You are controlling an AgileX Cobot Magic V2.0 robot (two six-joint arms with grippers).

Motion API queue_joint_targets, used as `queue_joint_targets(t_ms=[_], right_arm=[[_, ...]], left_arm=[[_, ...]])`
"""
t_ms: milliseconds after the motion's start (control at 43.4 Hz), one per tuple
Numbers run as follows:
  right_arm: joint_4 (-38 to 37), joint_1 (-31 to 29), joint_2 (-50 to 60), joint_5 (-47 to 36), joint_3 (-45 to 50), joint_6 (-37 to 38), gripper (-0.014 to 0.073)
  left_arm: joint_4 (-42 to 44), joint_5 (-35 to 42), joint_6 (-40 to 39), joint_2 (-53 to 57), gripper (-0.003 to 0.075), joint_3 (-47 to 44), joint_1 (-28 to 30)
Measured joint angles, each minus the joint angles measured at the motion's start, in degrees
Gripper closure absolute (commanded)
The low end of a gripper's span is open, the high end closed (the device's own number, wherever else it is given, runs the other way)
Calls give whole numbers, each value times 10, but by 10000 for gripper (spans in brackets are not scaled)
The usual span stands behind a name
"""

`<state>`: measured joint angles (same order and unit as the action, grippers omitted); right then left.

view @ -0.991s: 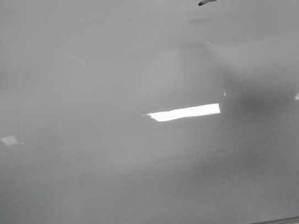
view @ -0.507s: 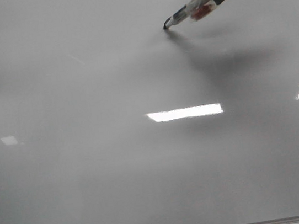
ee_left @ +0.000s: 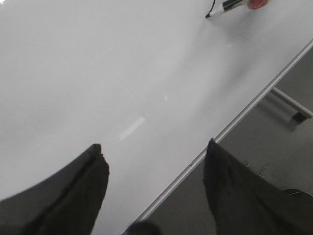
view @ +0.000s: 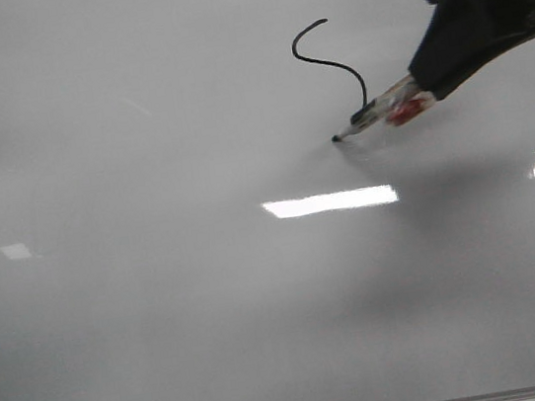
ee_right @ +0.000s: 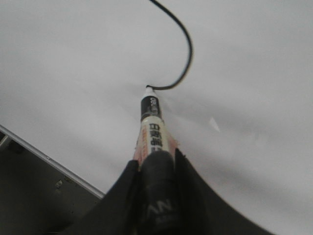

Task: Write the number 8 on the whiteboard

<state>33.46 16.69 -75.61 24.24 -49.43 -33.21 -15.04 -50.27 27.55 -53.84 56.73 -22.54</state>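
Lower on the whiteboard (view: 163,305) now, the right gripper (view: 428,84) clamps a marker (view: 380,115), trailing an S-shaped stroke (view: 333,62); the left gripper (ee_left: 154,161) is partly open.

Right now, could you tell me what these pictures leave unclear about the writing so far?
- Right end effector: front view cuts off its arm at the frame edge.
- Marker: label print too small to read.
- Number 8: only an S-shaped stroke exists; the left wrist view's edge crops it.
- Whiteboard: glare patches whiten parts.
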Motion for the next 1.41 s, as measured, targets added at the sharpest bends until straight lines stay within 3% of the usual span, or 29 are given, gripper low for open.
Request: queue_joint_targets(t_ms=[184, 553, 876, 1037, 1222, 1406], right_arm=[[1, 10, -13, -6, -45, 0, 691], [3, -51, -6, 34, -117, 0, 691], [-15, -45, 22, 66, -145, -3, 691], [-16, -7, 91, 187, -146, -67, 691], [-12, 50, 147, 328, -135, -168, 691], [17, 86, 152, 378, -128, -214, 691]], left_arm=[[0, 0, 0, 0, 304, 0, 0], [0, 0, 0, 0, 304, 0, 0], [-3, -6, 3, 0, 303, 0, 0], [-51, -22, 78, -3, 303, 0, -5], [-144, -32, 204, -45, 298, 0, -53], [-188, -30, 277, -109, 299, 14, -125]])
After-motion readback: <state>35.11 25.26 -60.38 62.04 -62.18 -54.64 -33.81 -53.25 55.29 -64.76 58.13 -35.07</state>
